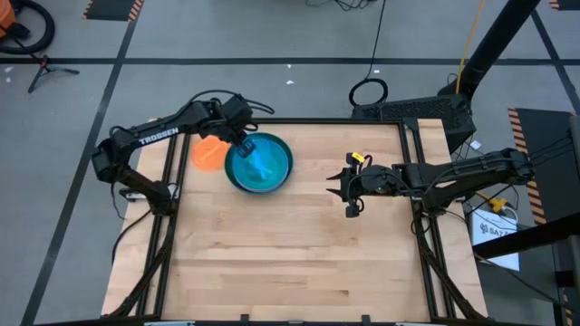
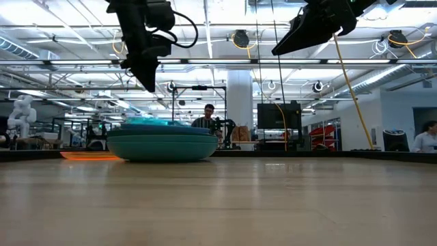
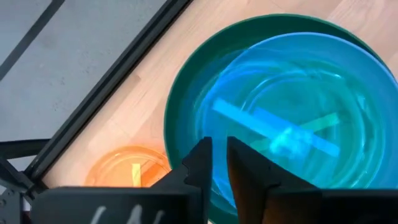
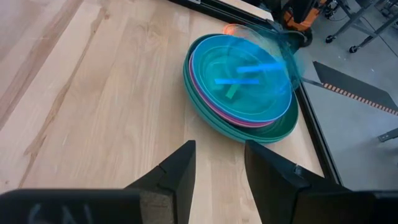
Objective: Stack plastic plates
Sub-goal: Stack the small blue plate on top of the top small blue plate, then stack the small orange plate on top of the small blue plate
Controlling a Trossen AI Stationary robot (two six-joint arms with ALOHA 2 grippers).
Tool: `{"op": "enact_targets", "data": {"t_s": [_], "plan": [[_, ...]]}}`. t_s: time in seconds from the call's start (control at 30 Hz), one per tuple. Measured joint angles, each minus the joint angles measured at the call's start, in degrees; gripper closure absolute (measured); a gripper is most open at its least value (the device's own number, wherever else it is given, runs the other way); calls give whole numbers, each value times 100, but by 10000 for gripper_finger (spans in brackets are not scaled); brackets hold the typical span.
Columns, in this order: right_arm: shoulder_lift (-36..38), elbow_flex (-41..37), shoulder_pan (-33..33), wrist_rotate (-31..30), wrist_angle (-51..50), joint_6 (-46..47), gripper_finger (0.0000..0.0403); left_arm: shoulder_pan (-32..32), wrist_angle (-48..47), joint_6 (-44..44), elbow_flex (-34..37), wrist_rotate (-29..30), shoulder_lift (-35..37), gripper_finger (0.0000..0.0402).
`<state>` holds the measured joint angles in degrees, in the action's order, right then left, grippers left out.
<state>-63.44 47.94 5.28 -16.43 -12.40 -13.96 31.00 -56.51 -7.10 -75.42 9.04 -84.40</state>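
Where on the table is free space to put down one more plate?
The wood is bare between the plate stack and the right gripper, and across the whole near half. It is crowded only at the far left, where the orange plate and left gripper sit.

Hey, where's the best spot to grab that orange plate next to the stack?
Probably the thin rim of the orange plate, on the edge facing away from the plate stack. It appears to lie flat on the table, so only the rim offers a pinch, and that side looks clear.
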Motion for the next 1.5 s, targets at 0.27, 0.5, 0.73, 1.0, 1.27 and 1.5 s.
{"op": "enact_targets", "data": {"t_s": [0.27, 0.5, 0.73, 1.0, 1.27, 1.5], "plan": [[0, 0, 0, 0, 2, 0, 271, -36, -37, 219, 0, 2, 0, 331], [0, 0, 2, 0, 0, 2, 271, -76, -501, 553, 0, 2, 0, 330], [0, 0, 0, 0, 2, 44, 271, -66, -1739, 868, 2, 477, 0, 330], [0, 0, 1, 1, -7, 129, 271, -152, -1990, 965, 9, 395, 0, 330], [-2, 0, 0, 2, -192, 321, 271, -234, -1983, 943, 9, 352, 12, 330], [0, 0, 2, 2, -282, 474, 271, -185, -1828, 968, 439, 343, 90, 330]]}}
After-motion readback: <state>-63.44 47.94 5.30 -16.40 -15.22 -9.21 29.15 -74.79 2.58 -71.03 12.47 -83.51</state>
